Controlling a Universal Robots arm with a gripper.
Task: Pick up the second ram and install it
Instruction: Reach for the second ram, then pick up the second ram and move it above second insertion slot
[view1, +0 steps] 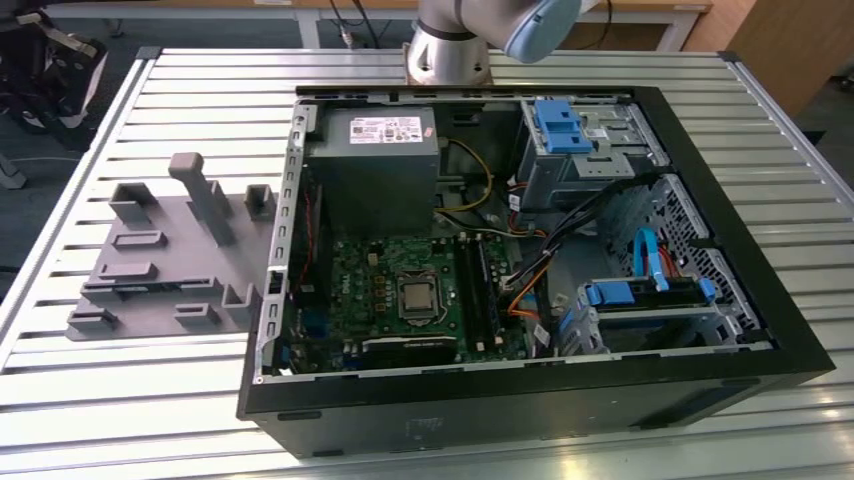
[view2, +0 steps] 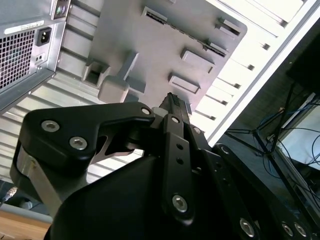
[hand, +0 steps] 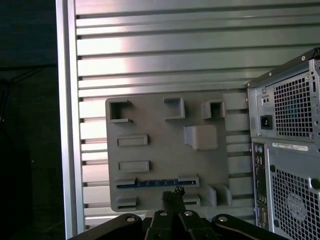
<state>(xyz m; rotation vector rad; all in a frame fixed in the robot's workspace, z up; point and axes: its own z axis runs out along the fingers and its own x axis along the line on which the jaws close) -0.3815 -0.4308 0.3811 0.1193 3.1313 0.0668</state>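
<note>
In the first wrist view the second ram (hand: 152, 183) shows as a thin dark strip with a bluish tint. It stands on edge between two end brackets of the grey holder tray (hand: 160, 145). My gripper (hand: 173, 194) hovers well above that side of the tray, fingers drawn together with nothing between them. The second wrist view shows the gripper (view2: 175, 102) from behind, with the holder tray (view2: 150, 45) far beneath it. In the exterior view the tray (view1: 160, 270) lies on the exterior view's left of the open computer case (view1: 534, 400), whose black memory slots (view1: 477, 290) run beside the processor socket.
A ribbed metal table (view1: 134, 400) carries everything. The case's rear panel (hand: 290, 150) rises close beside the tray. Inside the case are a power supply (view1: 374, 150), blue drive brackets (view1: 561, 125) and loose cables (view1: 527, 290). The arm's base (view1: 447, 50) stands behind the case.
</note>
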